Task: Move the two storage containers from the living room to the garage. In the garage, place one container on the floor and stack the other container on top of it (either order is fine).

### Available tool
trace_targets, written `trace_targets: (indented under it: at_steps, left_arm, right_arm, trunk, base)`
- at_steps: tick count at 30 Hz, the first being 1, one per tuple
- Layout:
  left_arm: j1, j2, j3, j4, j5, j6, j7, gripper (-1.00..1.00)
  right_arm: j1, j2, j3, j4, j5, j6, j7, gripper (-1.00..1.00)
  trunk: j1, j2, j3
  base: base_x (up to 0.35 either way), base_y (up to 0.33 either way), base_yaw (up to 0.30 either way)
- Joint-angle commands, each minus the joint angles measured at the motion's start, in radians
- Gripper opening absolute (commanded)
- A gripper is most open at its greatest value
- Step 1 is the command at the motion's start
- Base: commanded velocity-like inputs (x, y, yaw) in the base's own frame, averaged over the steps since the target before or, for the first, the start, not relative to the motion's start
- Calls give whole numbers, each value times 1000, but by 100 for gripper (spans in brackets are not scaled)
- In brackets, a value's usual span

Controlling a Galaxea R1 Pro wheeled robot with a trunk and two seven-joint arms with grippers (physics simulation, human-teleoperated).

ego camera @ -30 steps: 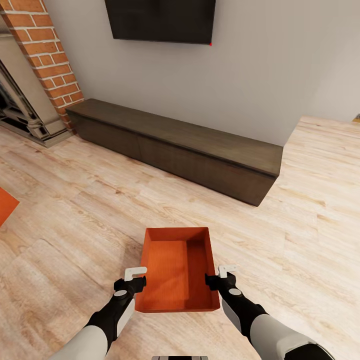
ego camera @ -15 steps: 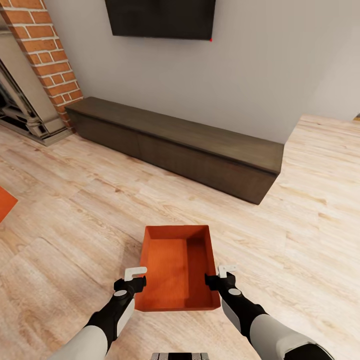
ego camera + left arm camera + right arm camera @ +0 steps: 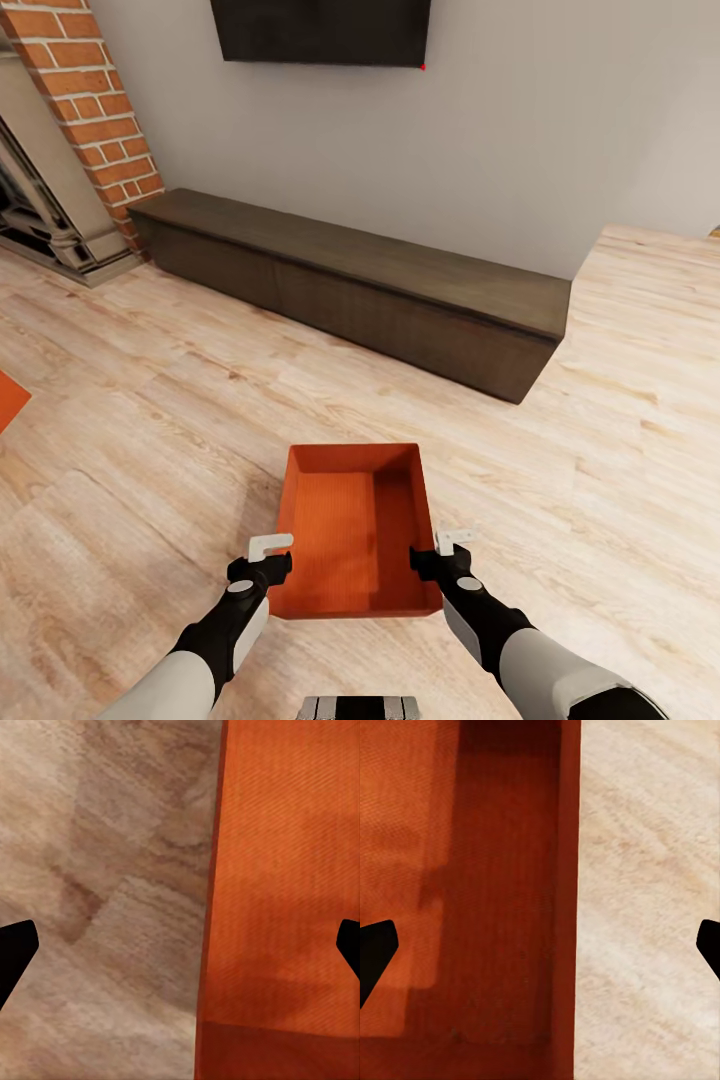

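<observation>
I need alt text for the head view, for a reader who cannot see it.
Two robot arms flank an orange-red tub above a light wood-plank floor, the left pincer and right pincer at its long sides. Behind it, a low dark-brown bench stands along a grey wall under a black TV, with a brick fireplace at left.

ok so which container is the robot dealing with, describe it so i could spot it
Start at the long dark bench under the wall TV, then come forward across the wood floor. The open orange-red container sits between the left pincer and right pincer.
</observation>
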Motion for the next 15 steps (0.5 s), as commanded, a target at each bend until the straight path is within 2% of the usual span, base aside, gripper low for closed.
trace_targets:
  at_steps: [1,4,13,15]
  left_arm:
    - [0,-1,5,-1,-3,3,0,100]
    - [0,-1,5,-1,-3,3,0,100]
    - [0,-1,5,-1,-3,3,0,100]
    - [0,-1,5,-1,-3,3,0,100]
  right_arm:
    - [-1,0,9,1,-11,-4,-5,100]
    - [-1,0,8,1,-11,-4,-5,100]
    - [-1,-3,8,1,-12,-4,-5,100]
    - [-1,-3,8,1,-12,-4,-5,100]
  trunk:
    - [4,-8,-4]
    - [15,-29,-13]
    - [15,-29,-13]
    - [23,-43,-20]
  base:
    - [0,0,0]
    - [0,0,0]
    - [0,0,0]
    - [0,0,0]
